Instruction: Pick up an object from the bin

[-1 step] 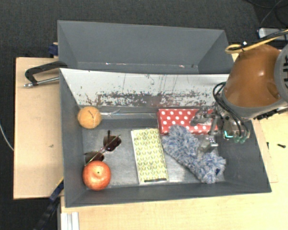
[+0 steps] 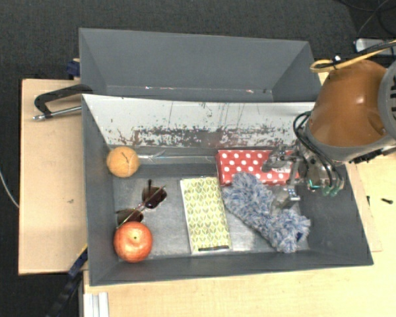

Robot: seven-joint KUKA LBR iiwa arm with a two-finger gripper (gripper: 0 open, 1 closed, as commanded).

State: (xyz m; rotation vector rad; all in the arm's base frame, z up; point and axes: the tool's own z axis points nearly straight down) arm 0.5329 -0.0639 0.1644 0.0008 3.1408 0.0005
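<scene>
Hanging low at the right side of the bin [image 2: 333, 233], the end effector [image 2: 287, 187] sits over the place where a shaggy blue cloth [image 2: 264, 210] overlaps a red box with white dots [image 2: 244, 164]. The cloth lies just below and to the left of it, and the box is just to its left, towards the back wall. Whether the end effector is spread or pressed together I cannot tell, and nothing can be seen pinched in it.

I judge this to be the approach or descent step, with no pick made yet. The next move calls for settling on one target. The cloth is soft and likely to bunch, so a deep pinch into its pile would suit it, while the flat box offers little to close on from above.

Farther left of the end effector lie a green patterned box [image 2: 204, 213], then dark sunglasses [image 2: 145, 203] and a red apple [image 2: 132, 241]. Farthest off, near the back, is an orange round fruit [image 2: 122, 162].

No brand or label can be read on any of these. The lettering on the arm is cut off and cannot be made out.
</scene>
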